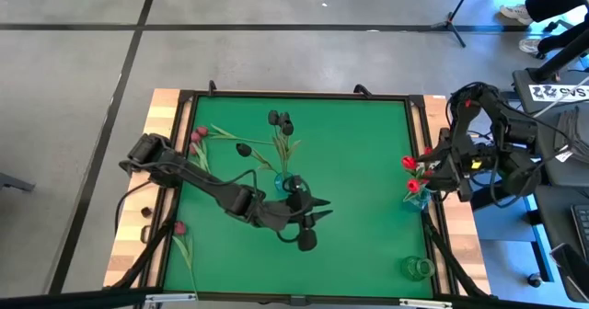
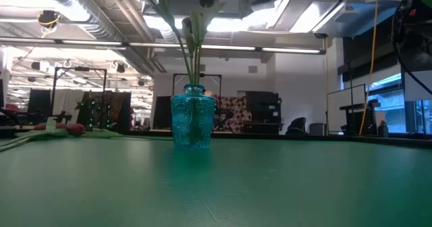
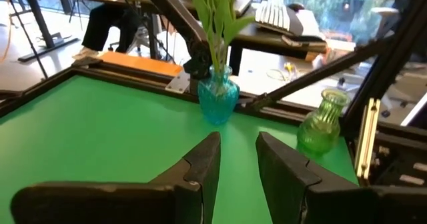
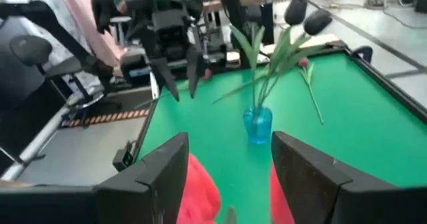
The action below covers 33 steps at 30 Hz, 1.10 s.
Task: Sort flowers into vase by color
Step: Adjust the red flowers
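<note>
A blue glass vase [image 1: 287,182] stands mid-table with black tulips [image 1: 280,120] in it; the low view shows it too [image 2: 194,122]. A second blue vase [image 3: 217,99] at the right edge holds red tulips [image 1: 410,165]. Maroon-pink tulips [image 1: 198,134] [image 1: 179,228] lie loose on the mat. My left gripper [image 1: 324,210] [image 3: 237,141] hovers open and empty just right of the centre vase. My right gripper [image 1: 426,174] [image 4: 230,141] is open above the red tulips, whose heads [image 4: 200,192] show between its fingers.
An empty green glass vase [image 1: 420,268] [image 3: 321,123] stands at the near right corner. The green mat is framed by a black rail [image 1: 294,95] and wooden edges. The right half of the mat between the vases is open room.
</note>
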Available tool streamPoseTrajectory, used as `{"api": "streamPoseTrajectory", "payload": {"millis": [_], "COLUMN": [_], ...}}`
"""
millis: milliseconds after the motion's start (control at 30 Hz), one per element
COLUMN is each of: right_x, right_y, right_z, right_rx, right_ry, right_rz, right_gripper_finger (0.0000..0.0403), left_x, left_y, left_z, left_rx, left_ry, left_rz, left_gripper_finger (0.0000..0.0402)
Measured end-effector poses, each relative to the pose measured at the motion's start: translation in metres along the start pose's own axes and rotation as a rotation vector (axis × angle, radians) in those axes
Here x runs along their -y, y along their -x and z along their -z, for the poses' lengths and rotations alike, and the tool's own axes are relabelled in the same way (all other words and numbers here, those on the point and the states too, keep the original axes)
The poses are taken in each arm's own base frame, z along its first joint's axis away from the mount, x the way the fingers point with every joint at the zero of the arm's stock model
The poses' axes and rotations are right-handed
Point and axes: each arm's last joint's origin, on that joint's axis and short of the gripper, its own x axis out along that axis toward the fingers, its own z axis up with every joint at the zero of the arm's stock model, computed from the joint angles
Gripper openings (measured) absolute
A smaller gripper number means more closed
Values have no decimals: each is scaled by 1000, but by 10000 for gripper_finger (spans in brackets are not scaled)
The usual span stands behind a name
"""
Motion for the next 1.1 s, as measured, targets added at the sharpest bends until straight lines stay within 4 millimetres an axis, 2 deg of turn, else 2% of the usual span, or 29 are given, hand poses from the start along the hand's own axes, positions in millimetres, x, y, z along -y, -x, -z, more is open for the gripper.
{"api": "streamPoseTrajectory", "payload": {"millis": [133,267,433,533,667,833,967,1100], "right_x": [-13,-22,-18,-14,-8,-7,-13,-9], "right_y": [-2,-3,-7,-9,-11,-18,-28,-27], "right_z": [-2,-7,-9,-10,-11,-6,-5,-5], "right_rx": [9,51,3,2,-19,-165,-194,-247], "right_ry": [106,183,218,228,198,198,239,200], "right_rz": [-29,12,65,122,159,157,211,188], "right_gripper_finger": [216,216,216,216,216,216,216,216], "left_x": [-4,-10,-22,-31,-39,-39,-40,-39], "left_y": [-9,-21,-50,-60,-66,-67,-69,-69], "left_z": [-1,1,5,6,3,-23,-22,-22], "left_rx": [32,68,148,198,216,272,257,255], "left_ry": [28,50,77,70,19,-25,-47,-48], "left_rz": [4,-9,90,69,0,45,41,42], "left_gripper_finger": [96,96,96,96,96,96,96,96]}}
